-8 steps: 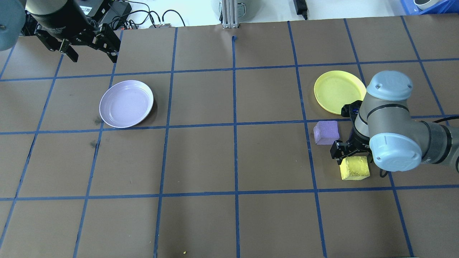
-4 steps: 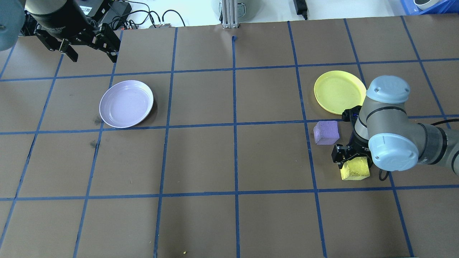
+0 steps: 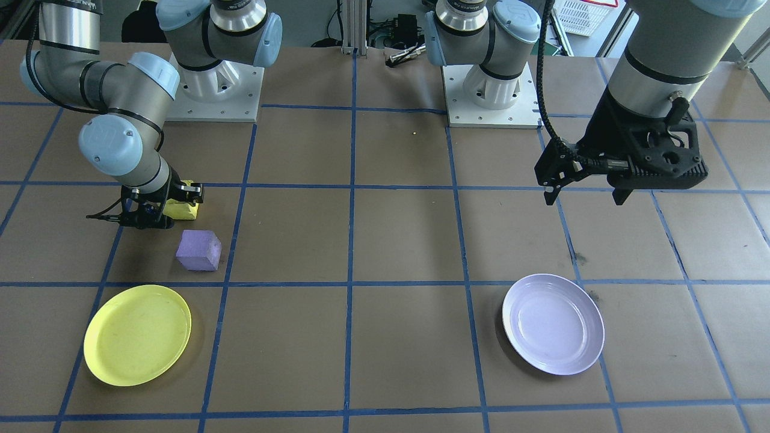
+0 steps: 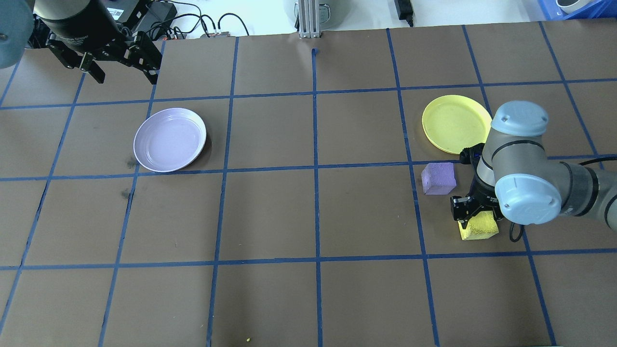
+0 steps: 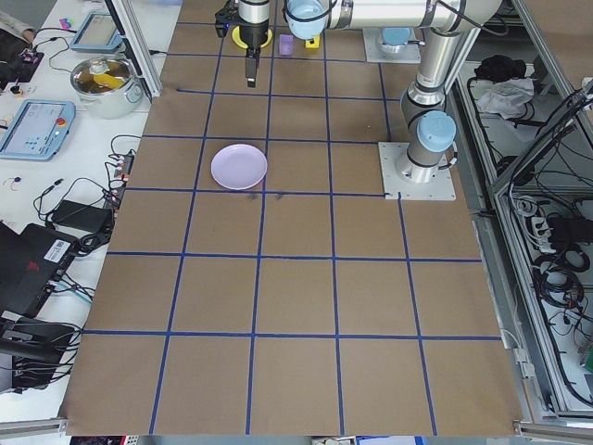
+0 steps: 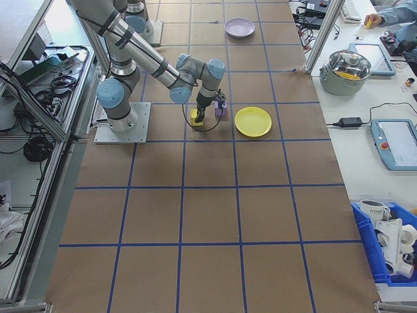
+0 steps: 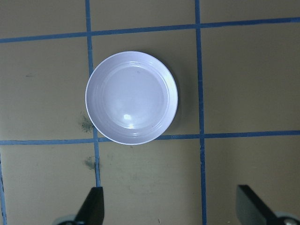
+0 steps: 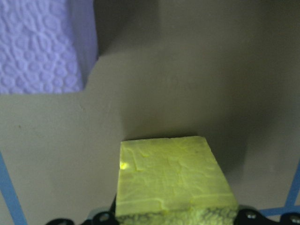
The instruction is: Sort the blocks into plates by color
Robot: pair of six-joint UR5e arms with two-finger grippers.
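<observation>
Blocks first, taking the overhead view from its left edge. Left end effector (image 4: 126, 72): hanging released at the far left corner of the brown, blue-taped counter (image 4: 270, 212), fingers (image 7: 93, 206) spreading wide in its wrist view, gripping nothing. Lavender plate (image 4: 169, 140): lying flat just nearer than that end effector, holding nothing, sitting inside one taped square with its near rim reaching the blue line. Purple block (image 4: 438, 177): resting on the counter well to the right, apart from both plates, just near of the yellow plate. Yellow block (image 4: 479, 227): sitting on the counter just beside the purple block, slightly nearer and to its right, not touching it. Right end effector (image 4: 470, 212): pointing down directly over the yellow block, covering its far edge, fingers straddling it in the wrist view; not showing clearly enough to tell whether clenching on the block or standing released around it. Yellow plate (image 4: 453, 123): lying flat beyond both blocks, holding nothing, its near right rim passing under the right arm's wrist.
</observation>
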